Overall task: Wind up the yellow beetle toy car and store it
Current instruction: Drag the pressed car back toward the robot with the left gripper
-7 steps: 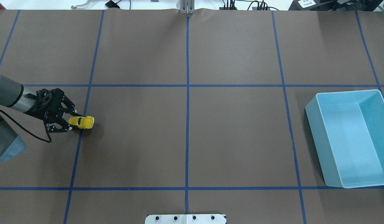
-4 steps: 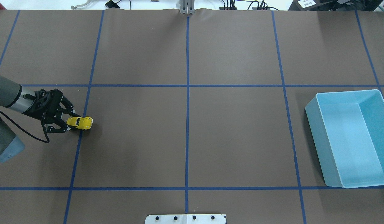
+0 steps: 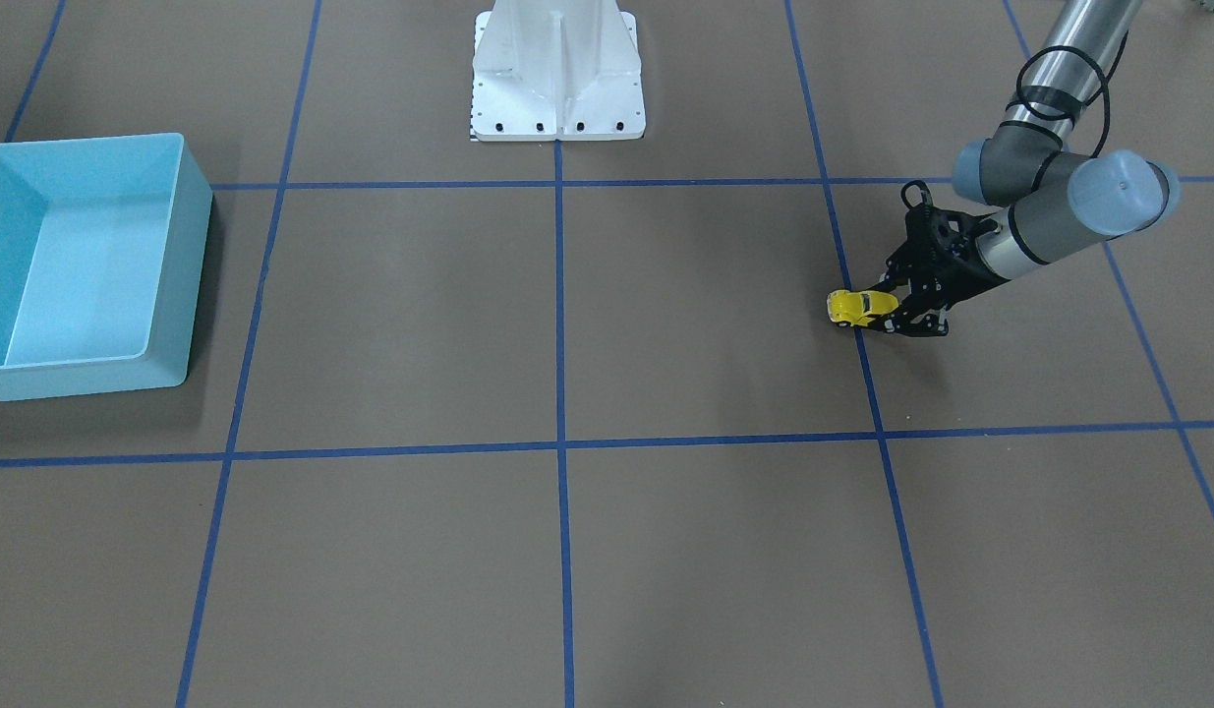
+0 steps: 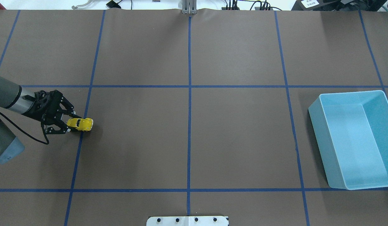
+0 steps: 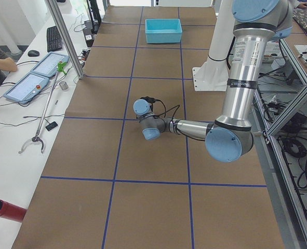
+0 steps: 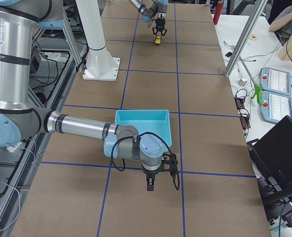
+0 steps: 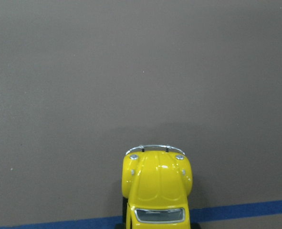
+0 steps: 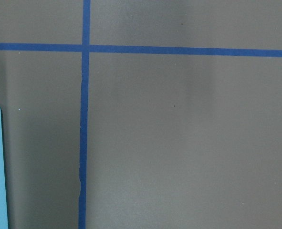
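The left gripper had its jaws clamped on the yellow beetle toy car's rear, wheels down on the tabletop — probably for pull-back winding.

Car's rear is cut off in the left wrist view. Bin's right wall is clipped overhead. Right gripper's opening unreadable.

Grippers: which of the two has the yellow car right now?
The left gripper, closed on the yellow beetle toy car; the right gripper hangs far off beside the light blue bin.
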`<state>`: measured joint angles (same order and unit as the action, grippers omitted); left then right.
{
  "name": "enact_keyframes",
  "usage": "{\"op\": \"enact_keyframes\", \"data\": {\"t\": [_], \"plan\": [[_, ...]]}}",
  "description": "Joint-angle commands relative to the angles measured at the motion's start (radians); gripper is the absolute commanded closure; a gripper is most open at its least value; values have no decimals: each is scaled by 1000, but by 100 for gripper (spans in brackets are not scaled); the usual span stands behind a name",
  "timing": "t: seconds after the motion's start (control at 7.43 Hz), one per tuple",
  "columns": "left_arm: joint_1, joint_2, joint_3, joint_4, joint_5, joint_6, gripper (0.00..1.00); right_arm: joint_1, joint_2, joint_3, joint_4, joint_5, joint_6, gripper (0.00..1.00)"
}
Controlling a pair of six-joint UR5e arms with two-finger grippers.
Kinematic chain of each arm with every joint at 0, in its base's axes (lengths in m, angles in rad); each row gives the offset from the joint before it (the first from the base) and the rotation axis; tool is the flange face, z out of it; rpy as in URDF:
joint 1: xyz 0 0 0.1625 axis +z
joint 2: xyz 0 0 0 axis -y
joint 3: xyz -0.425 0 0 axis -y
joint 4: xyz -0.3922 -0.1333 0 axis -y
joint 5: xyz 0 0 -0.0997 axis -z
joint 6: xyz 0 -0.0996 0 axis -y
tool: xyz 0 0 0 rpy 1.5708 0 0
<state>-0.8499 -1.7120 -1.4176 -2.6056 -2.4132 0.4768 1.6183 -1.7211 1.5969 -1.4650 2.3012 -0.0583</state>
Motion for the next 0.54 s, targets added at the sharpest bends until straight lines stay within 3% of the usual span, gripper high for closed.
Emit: {"op": "enact_keyframes", "data": {"t": [0.0, 0.4], "plan": [[-11, 2, 12, 4, -1, 25, 100, 0, 0, 0, 0, 1, 0, 0], [-35, 23, 14, 4, -21, 28, 100, 0, -2, 1, 0, 1, 0, 0]]}}
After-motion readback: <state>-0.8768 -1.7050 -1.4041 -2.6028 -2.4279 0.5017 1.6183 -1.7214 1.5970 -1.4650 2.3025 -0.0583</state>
